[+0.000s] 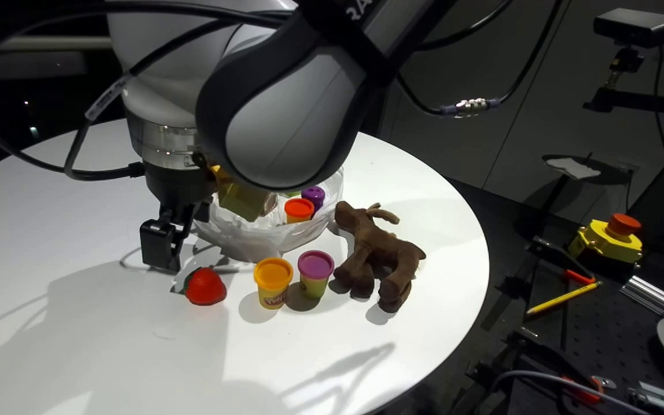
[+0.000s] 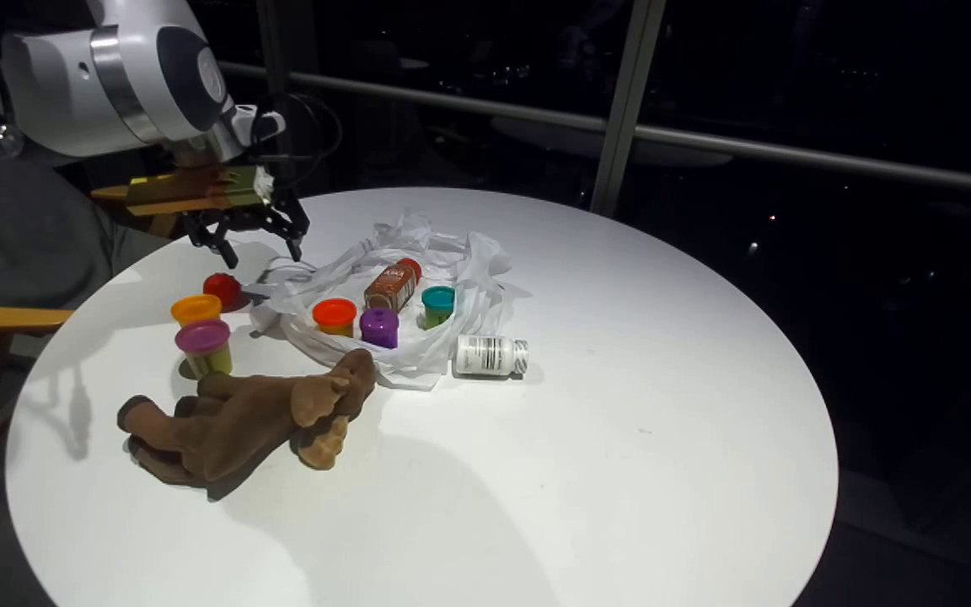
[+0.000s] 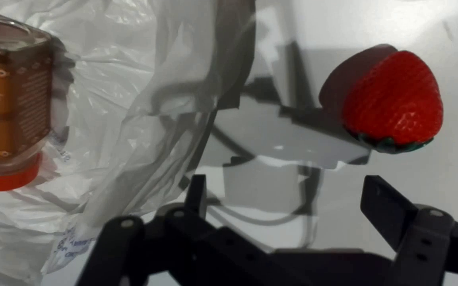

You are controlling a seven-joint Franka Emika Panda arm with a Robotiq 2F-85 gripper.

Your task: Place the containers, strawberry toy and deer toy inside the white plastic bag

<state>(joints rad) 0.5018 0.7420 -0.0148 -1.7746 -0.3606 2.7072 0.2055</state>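
The white plastic bag (image 1: 249, 245) (image 2: 418, 377) (image 3: 181, 59) lies open and holds a brown bottle (image 2: 393, 285) (image 3: 12, 95), a red-lidded tub (image 2: 335, 316), a purple container (image 2: 379, 327) and a teal-lidded tub (image 2: 437, 306). The strawberry toy (image 1: 206, 286) (image 2: 222, 290) (image 3: 398, 99) lies on the table beside the bag. An orange-lidded tub (image 1: 273, 282) and a pink-lidded tub (image 1: 315, 274) stand outside it. The brown deer toy (image 1: 379, 248) (image 2: 241, 430) lies with its head near the bag. My gripper (image 1: 170, 248) (image 2: 263, 255) (image 3: 284, 182) is open and empty, above the table near the strawberry.
A white bottle (image 2: 490, 357) lies on its side against the bag's outer edge in an exterior view. The round white table (image 1: 332, 369) (image 2: 662, 472) has a curved edge. A wooden chair (image 2: 5, 319) stands close to the table.
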